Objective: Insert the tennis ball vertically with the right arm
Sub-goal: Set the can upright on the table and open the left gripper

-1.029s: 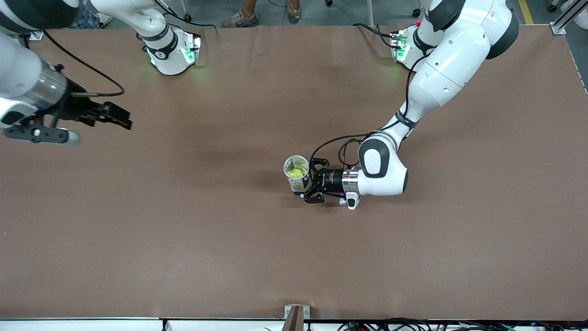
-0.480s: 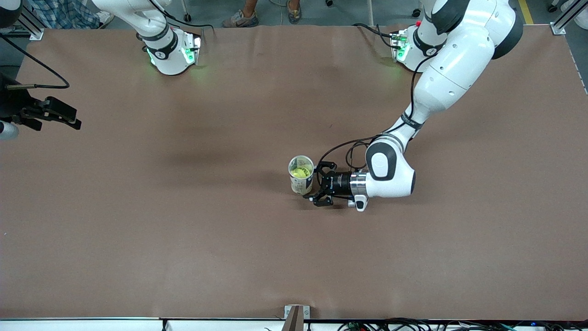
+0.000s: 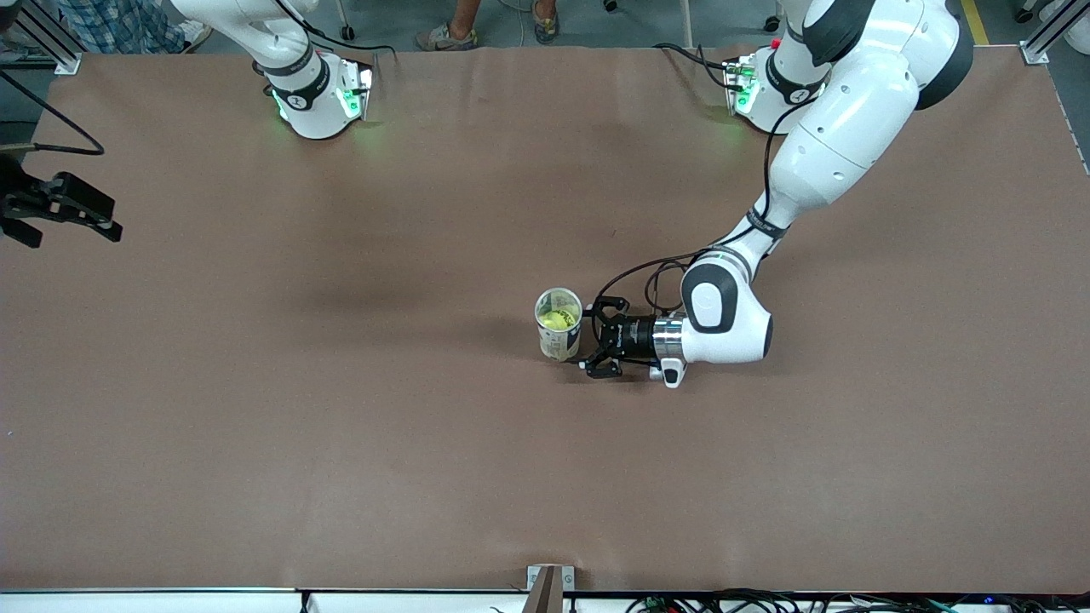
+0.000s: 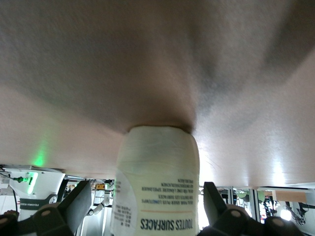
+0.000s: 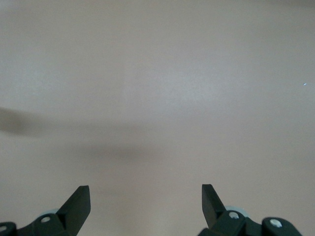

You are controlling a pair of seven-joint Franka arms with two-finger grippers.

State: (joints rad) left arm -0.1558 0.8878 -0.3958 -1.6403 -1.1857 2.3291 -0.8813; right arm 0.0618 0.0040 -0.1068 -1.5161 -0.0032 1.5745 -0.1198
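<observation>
yellow-green tennis ball (image 3: 557, 320) inside upright labelled cup (image 3: 559, 323), left gripper (image 3: 599, 337) released beside it, right gripper (image 3: 81, 209) released

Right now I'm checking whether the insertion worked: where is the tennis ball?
In the front view, the tennis ball sits inside the upright container near the table's middle, with the open left gripper right beside the container.

A wide table (image 3: 358, 426) covered in plain brown sheeting is carrying a single plastic cup (image 3: 559, 334), which is standing upright near its middle. The cup is sitting just beside the fingertips of the left gripper (image 3: 596, 340), apart from them, and well apart from the right gripper (image 3: 60, 209) at the right arm's end. Both arm bases (image 3: 319, 98) are resting along the table's edge farthest from the front camera.
</observation>
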